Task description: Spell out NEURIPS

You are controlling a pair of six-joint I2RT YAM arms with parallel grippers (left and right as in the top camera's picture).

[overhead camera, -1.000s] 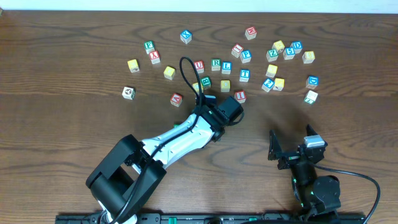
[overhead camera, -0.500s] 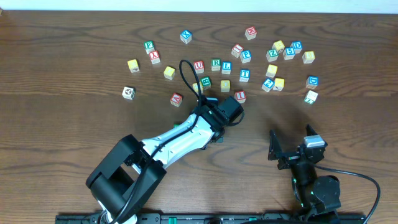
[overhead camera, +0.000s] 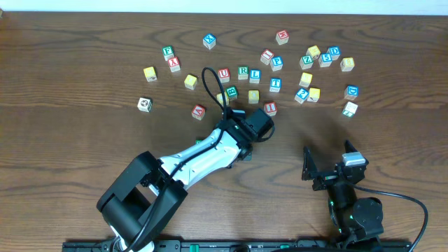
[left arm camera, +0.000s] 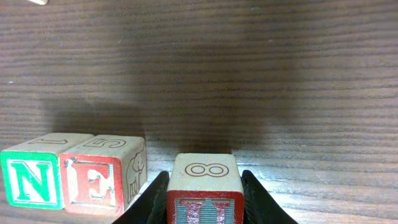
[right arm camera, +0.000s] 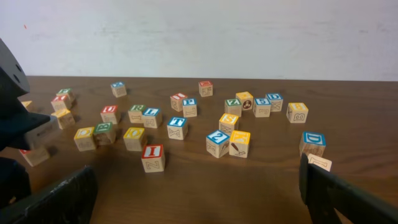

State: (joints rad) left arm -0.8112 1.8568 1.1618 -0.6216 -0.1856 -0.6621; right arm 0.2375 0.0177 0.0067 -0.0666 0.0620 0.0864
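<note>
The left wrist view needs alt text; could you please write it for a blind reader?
The left gripper is shut on a wooden cube with an 8 on top, its red-edged front letter cut off by the frame. Left of it, apart, a green N cube and a red E cube stand touching on the table.

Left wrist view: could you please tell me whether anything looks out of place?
N cube and E cube sit flush; the third cube, clamped in the left gripper, stands apart from them, leaving a gap.
</note>
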